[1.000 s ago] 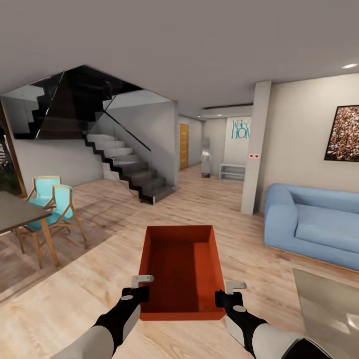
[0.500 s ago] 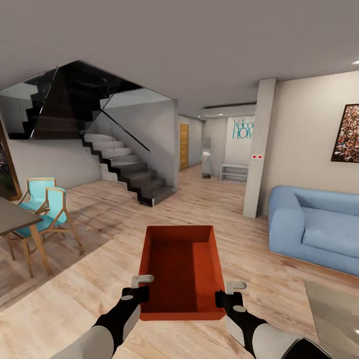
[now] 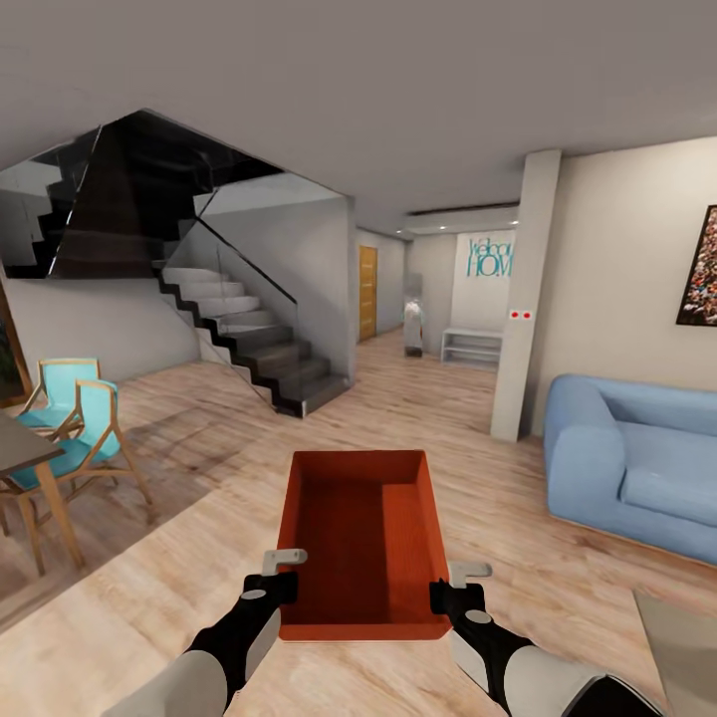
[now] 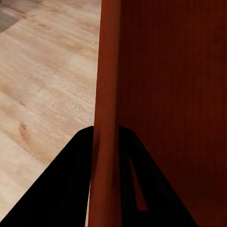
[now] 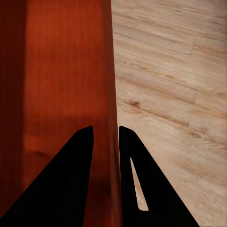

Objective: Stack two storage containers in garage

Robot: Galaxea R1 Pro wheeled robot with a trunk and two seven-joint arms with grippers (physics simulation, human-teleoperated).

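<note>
Storage container (image 3: pixel 360 543) carried in front of the robot, between both end effectors, above the wood-plank floor (image 3: pixel 498 468), long axis pointing away from the robot.

Left end effector (image 3: pixel 284 578) pinches the container's left wall near the near corner; in the left wrist view the wall (image 4: pixel 106 118) runs straight between the two dark fingers (image 4: pixel 66 189), one inside the bin, one outside. Right end effector (image 3: pixel 453 590) does the same on the right wall near its near corner; right wrist view shows the wall (image 5: pixel 108 94) clamped between the fingers (image 5: pixel 71 179).

Container is orange-red, open-top, roughly level. Nothing inside it: bare inner bottom, part in shadow, brighter strip along the right side. Whether there's a second bin nested in it, can't tell.

Surroundings: living room, blue sofa (image 3: pixel 637 468) to the right, black staircase (image 3: pixel 239 329) ahead left, turquoise chairs (image 3: pixel 75 423) by a table (image 3: pixel 20 443) at far left, yellow door (image 3: pixel 367 293) down the hall.
</note>
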